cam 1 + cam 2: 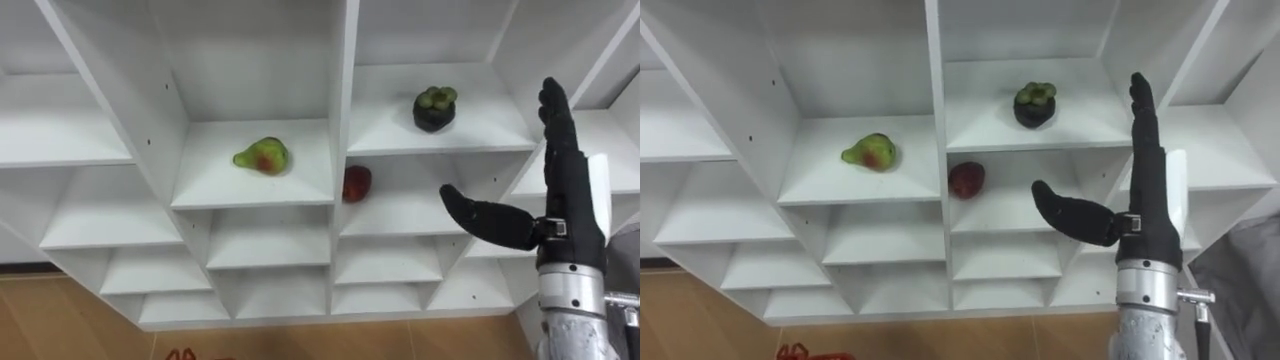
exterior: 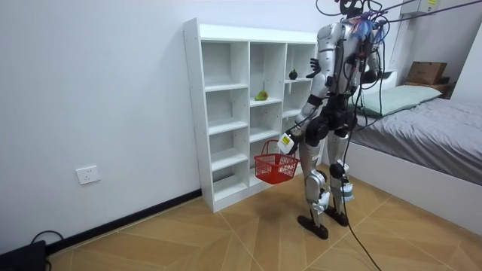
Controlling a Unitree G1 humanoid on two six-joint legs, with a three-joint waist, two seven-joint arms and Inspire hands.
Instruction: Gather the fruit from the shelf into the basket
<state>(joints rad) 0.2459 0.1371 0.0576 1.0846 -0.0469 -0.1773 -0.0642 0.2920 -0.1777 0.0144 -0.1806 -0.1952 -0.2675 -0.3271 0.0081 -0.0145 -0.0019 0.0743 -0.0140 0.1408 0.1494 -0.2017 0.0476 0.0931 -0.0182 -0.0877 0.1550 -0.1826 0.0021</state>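
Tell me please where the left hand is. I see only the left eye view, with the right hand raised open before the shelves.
Observer: The left hand hangs low beside the robot's thigh, curled round the handle of a red basket.
Operator: Is the basket near the fruits?
Observer: No. It hangs before the lower compartments of the white shelf unit, well below the level of the pear.
Operator: What is behind the robot?
Observer: A bed with a grey cover, at the room view's right.
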